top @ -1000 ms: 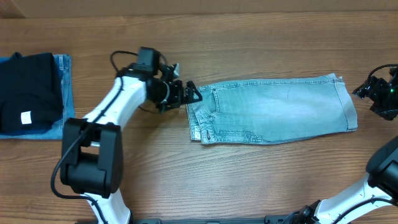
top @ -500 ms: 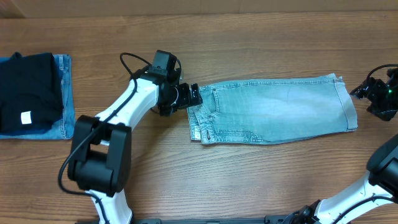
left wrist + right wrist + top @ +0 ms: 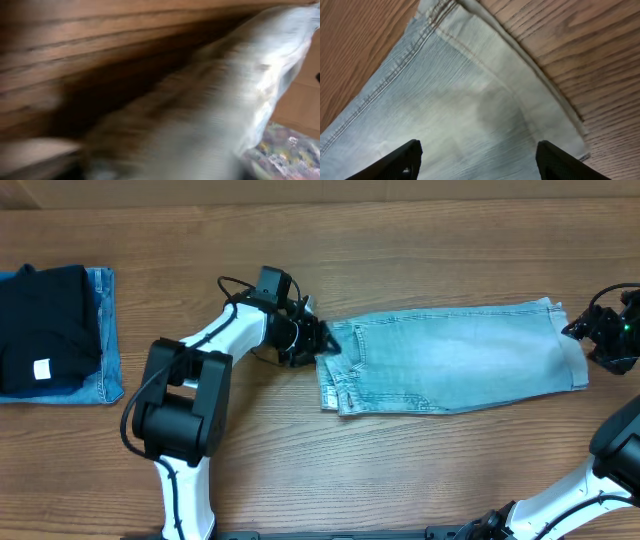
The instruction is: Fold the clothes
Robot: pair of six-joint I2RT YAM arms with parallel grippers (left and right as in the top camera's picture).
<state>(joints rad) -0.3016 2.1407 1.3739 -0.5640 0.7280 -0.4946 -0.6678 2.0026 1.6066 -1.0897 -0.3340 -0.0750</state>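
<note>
The clothes, light washed-blue denim shorts (image 3: 450,355), lie flat and folded lengthwise in the middle of the table. Their waistband end is on the left and their cuffed leg hem (image 3: 520,85) on the right. My left gripper (image 3: 318,342) is right at the waistband end, touching the denim. The left wrist view is blurred and full of pale shorts fabric (image 3: 210,115), and its fingers do not show. My right gripper (image 3: 477,162) stands open over the hem end, also seen from above as the right gripper (image 3: 583,330), with denim below its spread fingers (image 3: 402,160).
At the table's left edge a folded black garment with a small white tag (image 3: 45,315) lies on a folded darker blue denim piece (image 3: 108,330). Bare wood table (image 3: 400,480) surrounds the shorts.
My left gripper has moved right, up against the waistband end. The whole pair of shorts has slid a little to the right. The right gripper has barely moved.
</note>
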